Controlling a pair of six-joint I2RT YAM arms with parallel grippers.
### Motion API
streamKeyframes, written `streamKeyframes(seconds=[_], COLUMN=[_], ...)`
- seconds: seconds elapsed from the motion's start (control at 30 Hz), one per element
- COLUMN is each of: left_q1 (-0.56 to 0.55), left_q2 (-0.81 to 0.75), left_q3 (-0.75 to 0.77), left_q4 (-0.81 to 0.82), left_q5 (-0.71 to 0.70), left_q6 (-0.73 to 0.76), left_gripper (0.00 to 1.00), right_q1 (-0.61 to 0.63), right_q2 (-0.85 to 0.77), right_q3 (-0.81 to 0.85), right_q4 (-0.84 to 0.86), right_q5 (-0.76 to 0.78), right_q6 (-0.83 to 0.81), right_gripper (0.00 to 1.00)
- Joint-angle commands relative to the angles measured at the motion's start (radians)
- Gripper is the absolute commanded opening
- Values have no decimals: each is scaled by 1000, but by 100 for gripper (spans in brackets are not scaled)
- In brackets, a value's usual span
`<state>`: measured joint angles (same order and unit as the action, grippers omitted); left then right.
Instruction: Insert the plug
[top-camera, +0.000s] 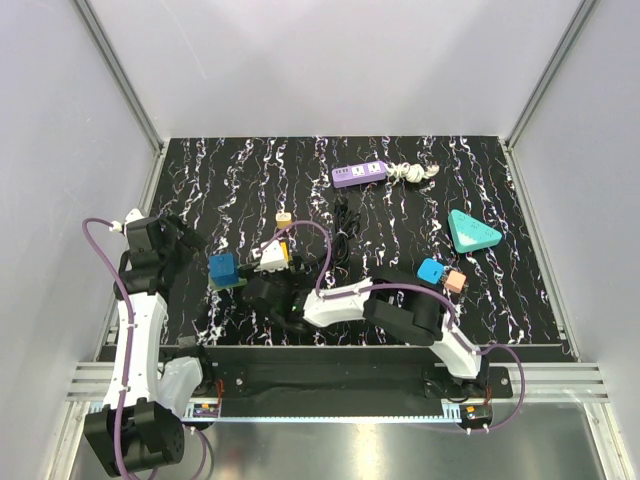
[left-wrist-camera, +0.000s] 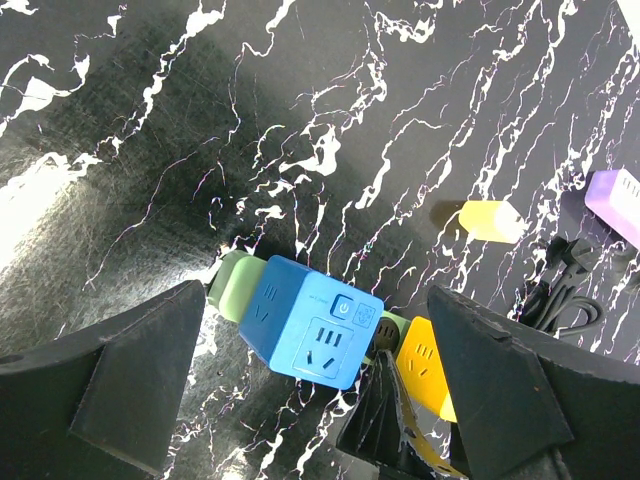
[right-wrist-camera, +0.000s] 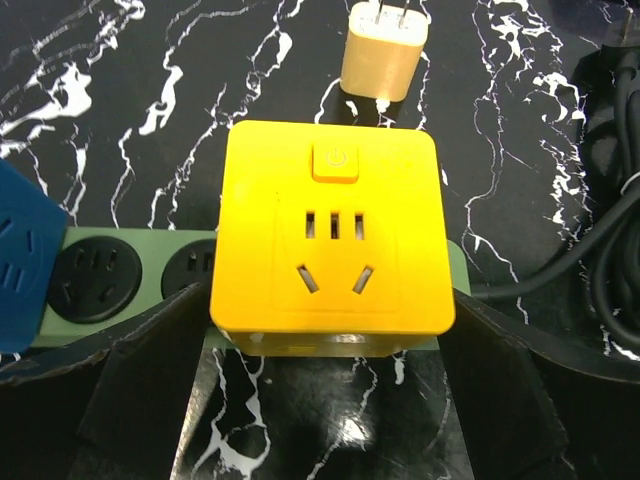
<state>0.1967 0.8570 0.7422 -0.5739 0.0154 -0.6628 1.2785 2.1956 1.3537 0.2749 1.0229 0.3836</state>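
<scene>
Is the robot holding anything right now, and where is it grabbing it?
Nothing looks held. The right gripper is open, its fingers either side of the yellow socket cube without squeezing it. The left gripper is open too.

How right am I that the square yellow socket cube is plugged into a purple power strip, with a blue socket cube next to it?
Nearly right, but the strip is the wrong colour. The square yellow socket cube sits on a dark green power strip, as the right wrist view shows. The blue socket cube is indeed next to it.
</scene>
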Motion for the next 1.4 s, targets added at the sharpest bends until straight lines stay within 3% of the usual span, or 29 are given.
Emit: streamKeyframes(seconds=[0.0,0.6,0.67,0.7,0.73,0.83,1.13,1.37], left_q1=[6,7,4,7,6,7,6,6], left_q2=[-12,-21,-24,-24,-26,-27,-26,-6], left_q3=[2,-3,-3,-3,-3,-3,-6,-6], left_q4=[48,59,57,58,59,59,66,69], left_q5=[12,24,23,23,21,24,29,41], left_q6=[6,9,11,11,11,12,14,8], left_gripper=[99,99,99,99,99,99,99,99], right_q1=[-25,-51,-65,-73,-82,-122,-182,-182], right_q2=[-81,-344,-361,-364,-372,-376,-188,-237], right_q3=[27,18,21,22,25,42,53,42], right_q4=[-185,-310,-310,-312,-313,-341,-404,-421], right_q5=[-64,-248,-293,-308,-342,-420,-648,-618], right_q6=[1,-5,4,9,20,40,116,97], right_gripper=[100,97,78,62,38,23,12,11])
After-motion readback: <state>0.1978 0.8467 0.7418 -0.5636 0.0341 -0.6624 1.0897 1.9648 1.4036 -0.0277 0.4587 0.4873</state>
